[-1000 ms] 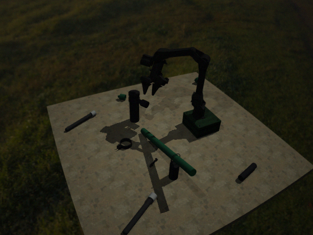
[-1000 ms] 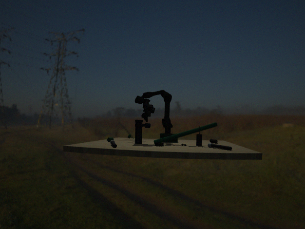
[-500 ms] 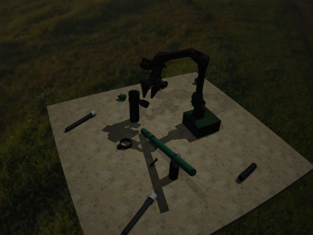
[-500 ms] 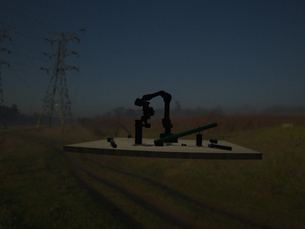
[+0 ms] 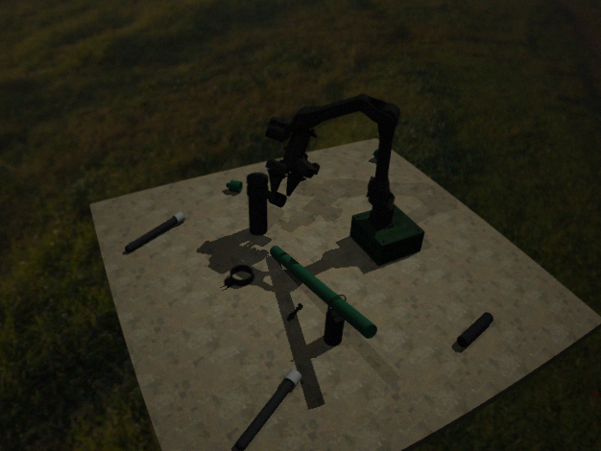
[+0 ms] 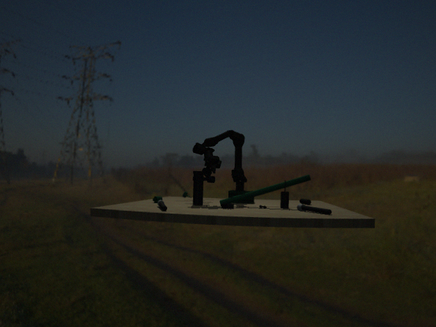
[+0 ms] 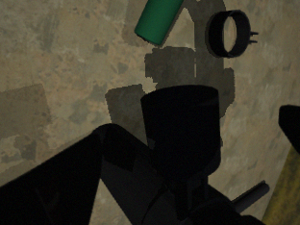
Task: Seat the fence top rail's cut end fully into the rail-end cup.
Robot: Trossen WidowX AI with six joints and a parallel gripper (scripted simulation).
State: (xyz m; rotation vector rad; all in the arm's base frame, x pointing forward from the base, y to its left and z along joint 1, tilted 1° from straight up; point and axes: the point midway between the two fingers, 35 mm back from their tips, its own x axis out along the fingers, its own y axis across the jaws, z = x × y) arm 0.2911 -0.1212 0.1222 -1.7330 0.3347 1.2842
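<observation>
Brace gently against the big post (image 5: pixel 257 213) (image 6: pixel 198 190), keeping its band high. Note the green top rail (image 5: pixel 315 286) (image 6: pixel 267 190) (image 7: pixel 159 21) sloping down, well short of seating. With gripper (image 5: pixel 282 194) (image 6: pixel 208 173) (image 7: pixel 189 128) spread and empty, straddle the rail-end cup (image 5: pixel 276 199) (image 6: pixel 209 179) (image 7: pixel 183 125) squarely before pinching.

Rail (image 5: pixel 318 286) (image 6: pixel 267 190) (image 7: pixel 160 18) plain green; cup (image 5: pixel 276 199) (image 6: pixel 210 179) (image 7: pixel 183 130) black.

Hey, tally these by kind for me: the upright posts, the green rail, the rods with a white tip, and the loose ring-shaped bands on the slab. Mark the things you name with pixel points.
Upright posts: 2, the big post (image 5: pixel 258 213) (image 6: pixel 198 191) (image 7: pixel 221 212) and the small post (image 5: pixel 333 332) (image 6: pixel 285 200)
Green rail (image 5: pixel 315 286) (image 6: pixel 267 190) (image 7: pixel 160 19): 1
White-tipped rods: 2
Loose ring-shaped band (image 5: pixel 252 274) (image 6: pixel 227 206) (image 7: pixel 217 36): 1
Total: 6
</observation>
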